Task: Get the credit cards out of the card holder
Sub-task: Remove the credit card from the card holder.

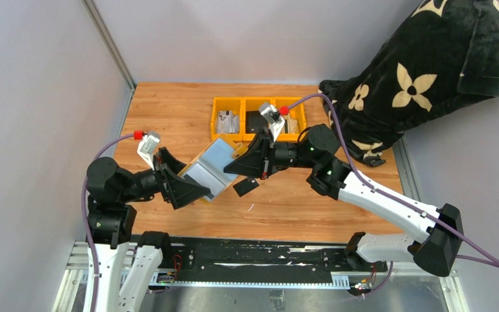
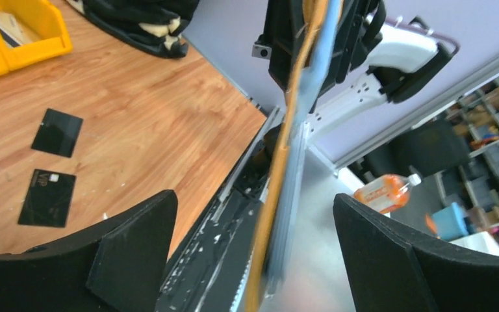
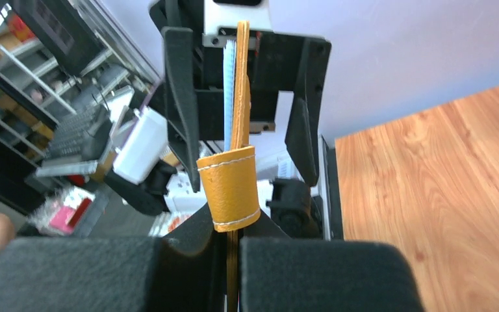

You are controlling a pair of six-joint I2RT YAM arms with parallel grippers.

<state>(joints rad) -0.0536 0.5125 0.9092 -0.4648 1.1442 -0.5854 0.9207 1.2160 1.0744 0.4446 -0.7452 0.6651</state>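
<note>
The card holder (image 1: 211, 166) is open, grey-blue lining up, held off the table between the two arms. My right gripper (image 1: 243, 159) is shut on its upper right end; in the right wrist view the gripper (image 3: 232, 244) pinches the yellow leather (image 3: 230, 185) edge-on. My left gripper (image 1: 183, 175) is open around its lower left end. In the left wrist view the holder (image 2: 286, 162) stands edge-on between the wide-apart fingers (image 2: 136, 247), touching neither. Two black credit cards (image 2: 56, 132) (image 2: 47, 198) lie flat on the wood. The top view shows one card (image 1: 245, 187).
Three yellow bins (image 1: 258, 117) stand at the back of the table, the middle one holding a black pouch (image 1: 257, 121). A black flowered blanket (image 1: 416, 71) lies at the back right. A metal rail (image 1: 266, 260) runs along the near edge.
</note>
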